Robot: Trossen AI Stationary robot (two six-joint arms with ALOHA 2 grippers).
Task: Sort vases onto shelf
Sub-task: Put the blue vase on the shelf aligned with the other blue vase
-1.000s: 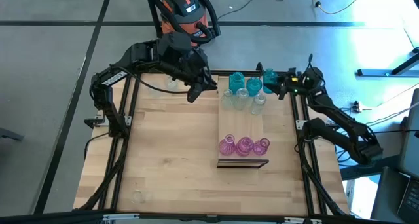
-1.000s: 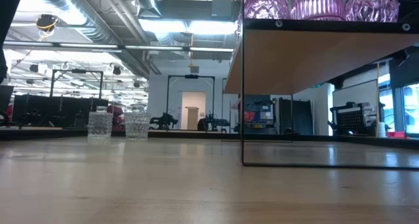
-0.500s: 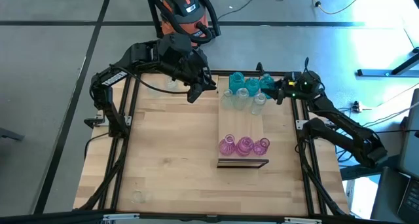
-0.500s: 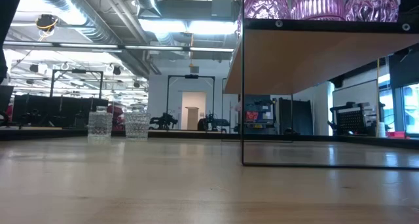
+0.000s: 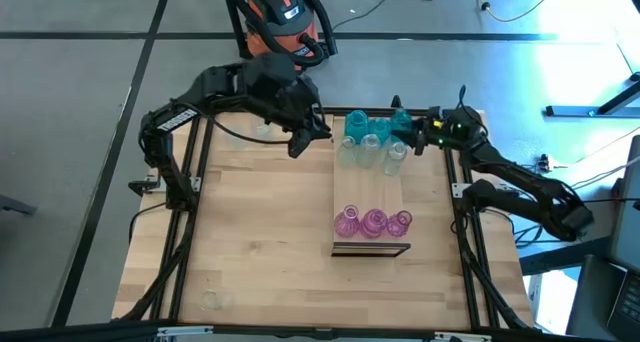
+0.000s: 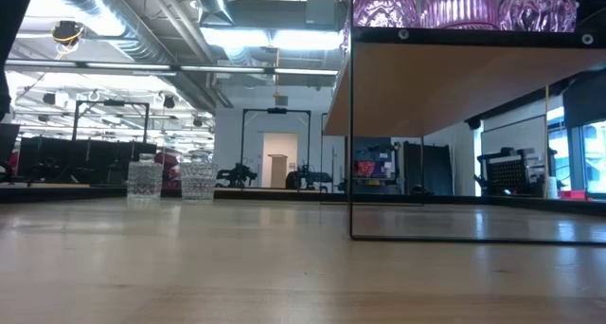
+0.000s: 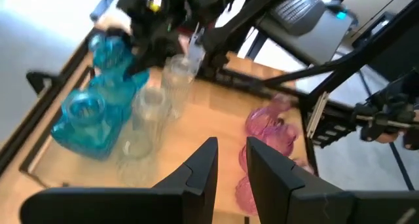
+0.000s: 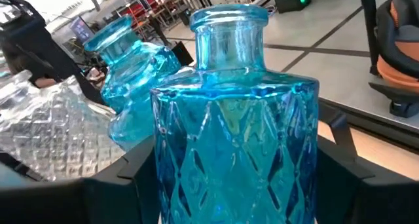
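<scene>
Right claw [image 5: 408, 135] advanced, teal vase [image 8: 236, 126] between fingers

Your left arm reaches in from the table's far left corner, elbow bent, and its left gripper [image 5: 298, 142] hangs at the far side, its two fingers [image 7: 200, 171] set close with a narrow gap between them. Your right arm stretches from the right edge toward the far side, the right gripper [image 5: 408, 134] clamped on a teal vase [image 8: 236, 126].
</scene>
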